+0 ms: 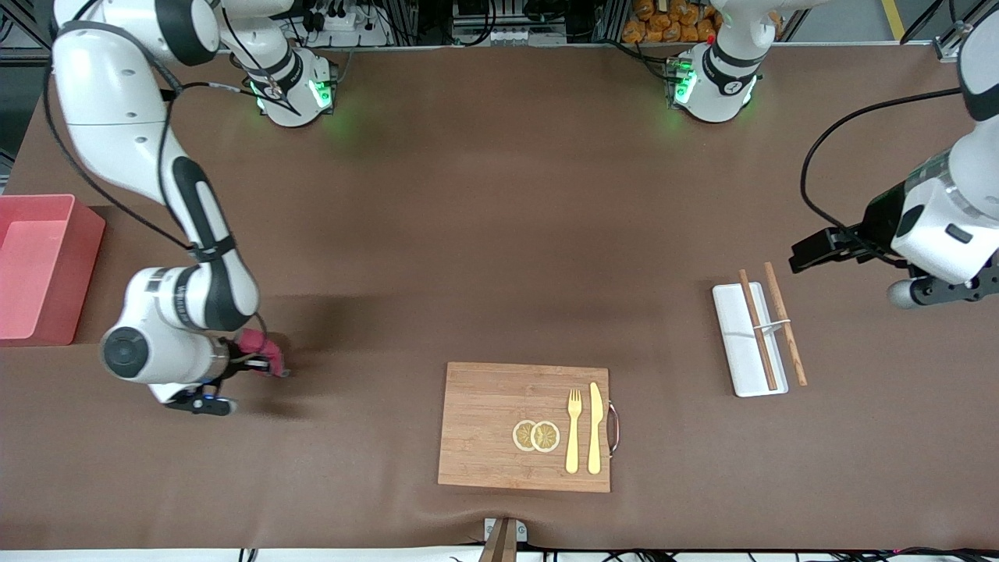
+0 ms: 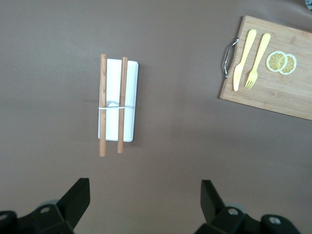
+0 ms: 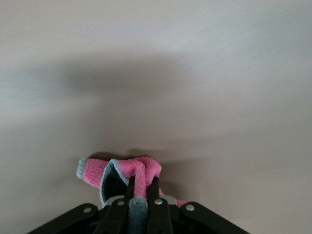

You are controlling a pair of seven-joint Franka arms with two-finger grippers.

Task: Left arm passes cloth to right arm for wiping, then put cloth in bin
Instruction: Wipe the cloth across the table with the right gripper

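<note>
The right gripper (image 3: pixel 142 199) pinches the bunched pink cloth (image 3: pixel 127 176), grey-edged, against the bare brown table (image 3: pixel 195 87)

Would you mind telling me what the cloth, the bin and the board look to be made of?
Cloth: soft looped terry fabric, pink-red with grey edging, bunched in the right claw.
Bin: probably plastic, smooth pink straight walls.
Board: wood, maybe bamboo, striped matte grain, metal handle.
</note>
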